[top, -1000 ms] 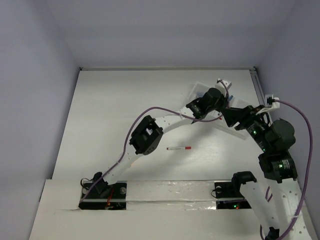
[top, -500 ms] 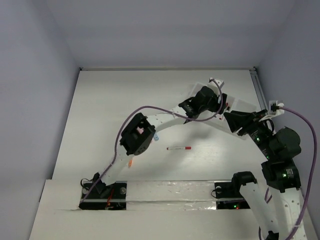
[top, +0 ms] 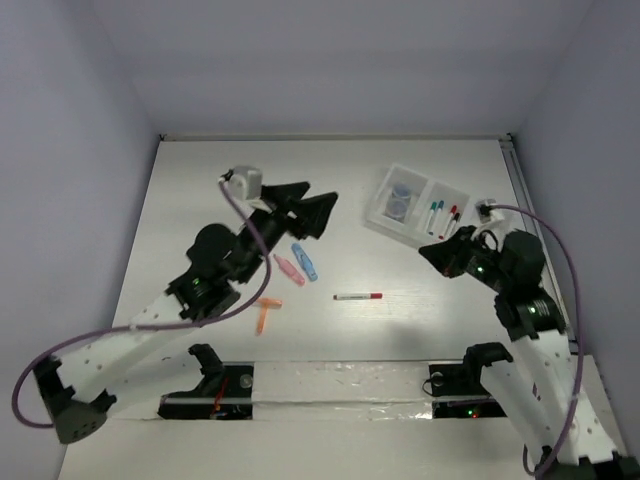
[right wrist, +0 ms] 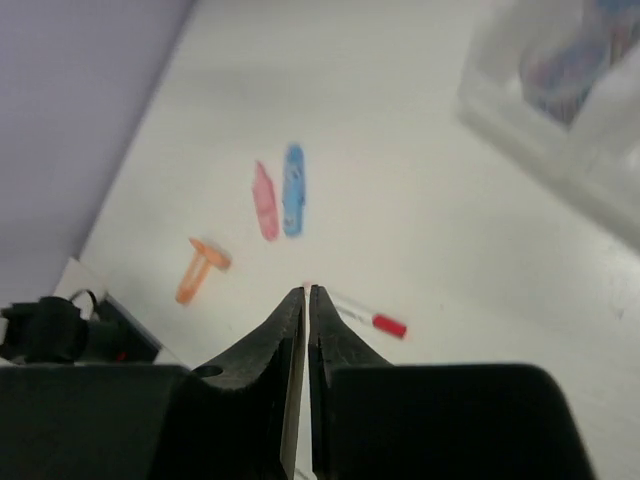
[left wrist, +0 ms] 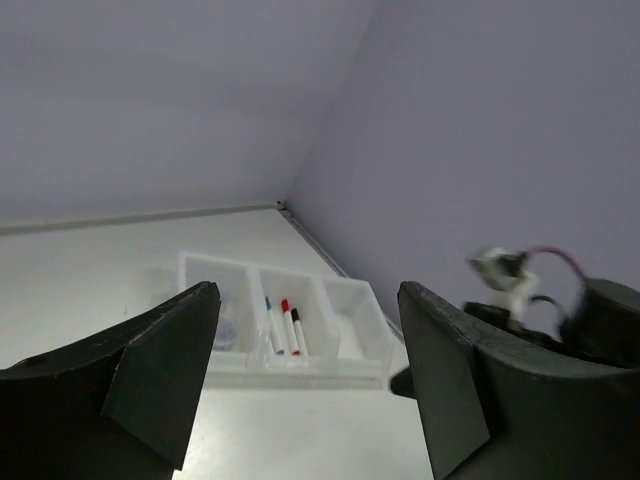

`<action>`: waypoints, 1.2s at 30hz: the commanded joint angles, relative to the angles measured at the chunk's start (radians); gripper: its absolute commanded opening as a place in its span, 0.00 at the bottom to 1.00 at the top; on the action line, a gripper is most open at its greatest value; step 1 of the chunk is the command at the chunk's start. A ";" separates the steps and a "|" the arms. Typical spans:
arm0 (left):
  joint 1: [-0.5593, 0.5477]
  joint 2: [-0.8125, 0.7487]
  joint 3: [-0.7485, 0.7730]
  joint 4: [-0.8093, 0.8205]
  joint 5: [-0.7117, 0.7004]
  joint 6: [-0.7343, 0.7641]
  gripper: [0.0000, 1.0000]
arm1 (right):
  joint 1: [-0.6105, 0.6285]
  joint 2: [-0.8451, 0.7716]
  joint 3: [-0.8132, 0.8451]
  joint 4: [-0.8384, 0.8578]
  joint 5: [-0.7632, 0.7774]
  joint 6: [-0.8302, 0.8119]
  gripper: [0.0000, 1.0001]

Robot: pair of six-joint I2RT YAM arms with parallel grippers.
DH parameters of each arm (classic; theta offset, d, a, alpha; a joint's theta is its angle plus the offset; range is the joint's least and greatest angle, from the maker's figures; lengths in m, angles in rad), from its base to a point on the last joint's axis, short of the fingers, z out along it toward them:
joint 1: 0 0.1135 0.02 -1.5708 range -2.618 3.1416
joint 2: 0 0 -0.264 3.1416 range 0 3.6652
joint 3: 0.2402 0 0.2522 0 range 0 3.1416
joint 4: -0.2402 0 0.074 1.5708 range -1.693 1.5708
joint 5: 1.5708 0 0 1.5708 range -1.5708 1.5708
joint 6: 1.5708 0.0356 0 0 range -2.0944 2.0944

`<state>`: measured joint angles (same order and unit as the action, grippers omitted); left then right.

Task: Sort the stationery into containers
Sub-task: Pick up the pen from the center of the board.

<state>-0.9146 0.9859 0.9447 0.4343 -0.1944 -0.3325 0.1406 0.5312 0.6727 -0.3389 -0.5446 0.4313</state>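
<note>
The left gripper point(top: 320, 212) hangs at 9 o'clock from the translucent white three-compartment plastic tray point(top: 380, 216), jaws wide apart, holding nothing. The right gripper point(right wrist: 305, 291), at the tray's 5 o'clock, has its jaws pressed together on nothing. Two bluish-grey round discs point(top: 403, 197) sit in one end compartment and thin white pens point(top: 440, 214) in the middle one. A thin white red-capped pen point(top: 358, 297) lies on the table at the tray's 7 o'clock. The chunky pink piece point(top: 289, 269) and blue piece point(top: 304, 261) lie at the pen's 10 o'clock, and the orange piece point(top: 265, 315) at its 8 o'clock.

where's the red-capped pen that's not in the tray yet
Top view: the pen lies flat centre-frame, just right of the blue piece and below-left of the tray.
</note>
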 commanded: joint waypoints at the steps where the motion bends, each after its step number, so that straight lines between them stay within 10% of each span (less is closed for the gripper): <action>1: -0.004 -0.158 -0.177 -0.169 -0.049 -0.068 0.69 | 0.080 0.137 -0.044 0.055 -0.002 -0.006 0.13; 4: -0.004 -0.280 -0.236 -0.330 -0.056 -0.091 0.70 | 0.343 0.291 -0.013 0.055 0.229 -0.048 0.23; 7: -0.004 -0.421 -0.228 -0.484 -0.071 -0.103 0.73 | 0.592 0.514 0.082 0.026 0.422 -0.103 0.54; 13: -0.004 -0.613 -0.130 -0.693 -0.126 -0.082 0.84 | 0.723 0.780 0.203 -0.023 0.604 -0.212 0.81; 17: -0.004 -0.670 -0.122 -0.755 -0.184 -0.063 0.98 | 0.723 0.852 0.217 -0.048 0.653 -0.279 0.84; 28: -0.004 -0.684 -0.170 -0.746 -0.218 -0.034 0.99 | 0.723 1.052 0.307 -0.118 0.560 -0.361 0.87; 36: -0.004 -0.699 -0.176 -0.753 -0.224 -0.042 0.99 | 0.723 1.165 0.332 -0.087 0.561 -0.322 0.62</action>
<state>-0.9154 0.2951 0.7753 -0.3351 -0.4034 -0.3828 0.8635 1.6653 0.9653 -0.4400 0.0265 0.0975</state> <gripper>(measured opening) 0.989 0.659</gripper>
